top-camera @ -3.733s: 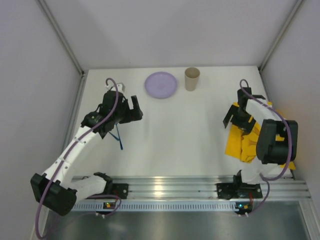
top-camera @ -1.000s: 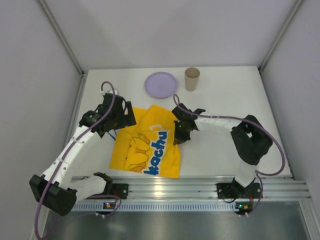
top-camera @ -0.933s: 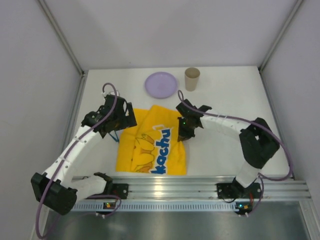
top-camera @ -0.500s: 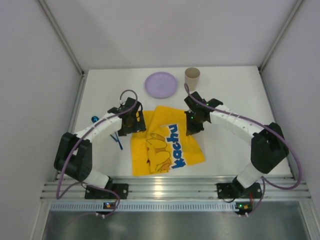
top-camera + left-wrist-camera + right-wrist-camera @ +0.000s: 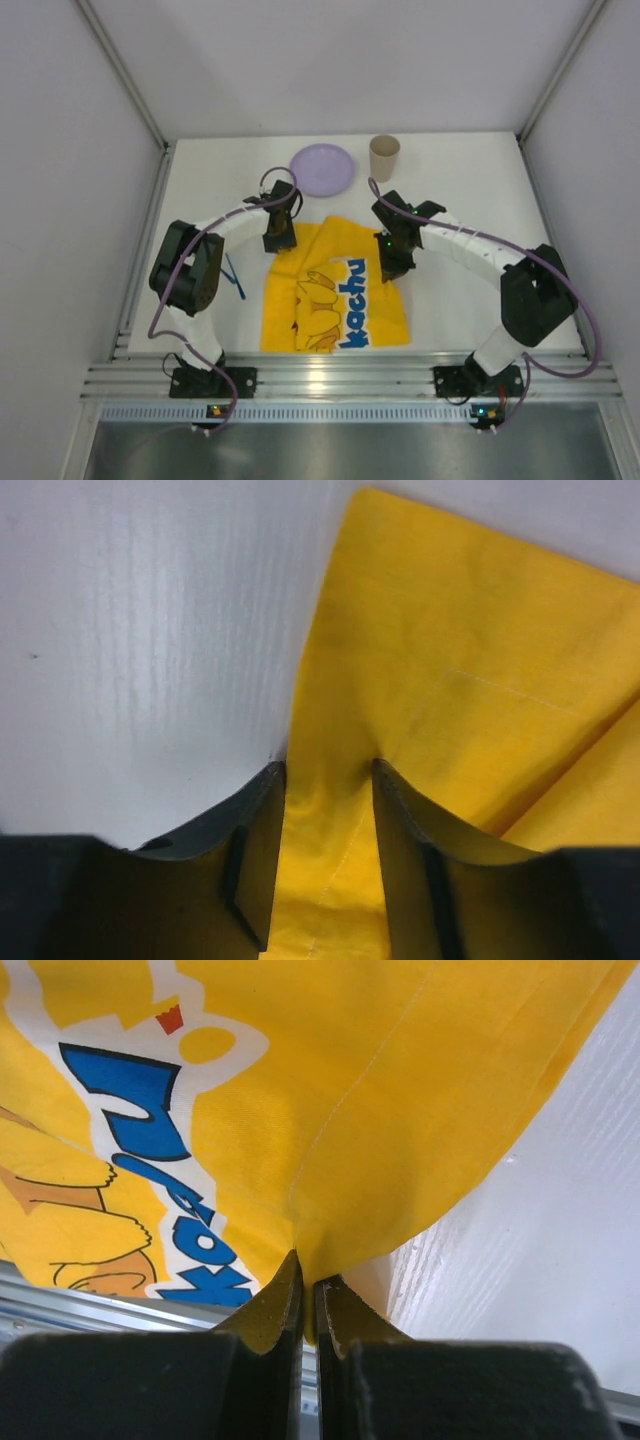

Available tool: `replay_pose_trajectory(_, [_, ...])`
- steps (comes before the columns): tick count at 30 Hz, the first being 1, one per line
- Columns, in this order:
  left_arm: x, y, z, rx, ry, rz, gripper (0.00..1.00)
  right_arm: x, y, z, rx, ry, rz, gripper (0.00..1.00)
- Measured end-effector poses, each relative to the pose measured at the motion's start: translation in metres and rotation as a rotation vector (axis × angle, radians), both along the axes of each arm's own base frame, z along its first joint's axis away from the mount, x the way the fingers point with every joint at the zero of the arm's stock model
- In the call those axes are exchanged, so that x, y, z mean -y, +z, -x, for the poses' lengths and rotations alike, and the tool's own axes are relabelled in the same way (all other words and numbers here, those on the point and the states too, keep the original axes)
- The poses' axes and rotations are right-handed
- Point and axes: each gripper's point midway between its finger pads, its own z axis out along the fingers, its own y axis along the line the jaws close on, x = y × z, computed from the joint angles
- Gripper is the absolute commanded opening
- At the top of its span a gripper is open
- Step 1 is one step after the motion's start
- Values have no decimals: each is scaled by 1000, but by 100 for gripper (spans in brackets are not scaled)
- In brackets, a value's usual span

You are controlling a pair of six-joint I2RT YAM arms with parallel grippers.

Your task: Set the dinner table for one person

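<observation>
Matte white tabletop (image 5: 470, 200) spans the enclosure under both arms. Left end effector (image 5: 328, 770): fingers partway apart, straddling the stitched hem of the yellow cloth mat (image 5: 335, 290) at its far left corner. Whether it grips, I cannot tell. Mat lies mostly flat, rectangular, with a cartoon print and blue lettering. Right end effector (image 5: 308, 1285): pinched tight on the mat's far right edge, fabric puckered there.
</observation>
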Motion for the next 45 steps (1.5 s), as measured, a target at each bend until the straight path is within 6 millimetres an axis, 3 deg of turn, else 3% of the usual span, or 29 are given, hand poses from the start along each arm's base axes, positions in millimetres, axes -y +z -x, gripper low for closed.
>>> replay_pose_trajectory(1, [4, -1, -1, 1, -9, 21, 24, 1, 0, 0, 0, 2, 1, 0])
replay_pose_trajectory(3, [13, 0, -4, 8, -27, 65, 1, 1, 0, 0, 0, 8, 1, 0])
replay_pose_trajectory(9, [33, 1, -12, 25, -69, 163, 0, 5, -1, 1, -6, 30, 12, 0])
replay_pose_trajectory(13, [27, 1, -16, 23, -49, 182, 0, 19, -2, -2, -19, 10, 40, 0])
replay_pose_trajectory(16, [4, 3, -23, 21, 8, 182, 0, 44, -3, -12, -17, -50, 78, 0])
replay_pose_trajectory(21, [-60, 12, -33, 44, 140, 143, 0, 97, 2, -23, -3, -154, 172, 0])
replay_pose_trajectory(24, [-84, 22, -38, 72, 178, 131, 0, 116, 1, -26, -2, -184, 215, 0])
replay_pose_trajectory(27, [-80, 23, -37, 68, 156, 144, 0, 126, -2, -25, -14, -195, 251, 0])
replay_pose_trajectory(34, [-65, 26, -37, 62, 100, 185, 0, 146, -31, -22, -107, -221, 345, 0])
replay_pose_trajectory(38, [-63, 31, -42, 70, 95, 188, 0, 146, -46, -27, -143, -214, 362, 21])
replay_pose_trajectory(40, [-65, 33, -42, 66, 102, 176, 15, 145, -50, -36, -141, -207, 362, 41])
replay_pose_trajectory(41, [-67, 34, -42, 63, 107, 167, 31, 143, -50, -42, -136, -203, 361, 53])
replay_pose_trajectory(44, [-73, 36, -40, 53, 122, 136, 69, 139, -47, -61, -98, -204, 352, 72])
replay_pose_trajectory(45, [-75, 35, -39, 49, 133, 128, 90, 139, -45, -65, -84, -205, 351, 79])
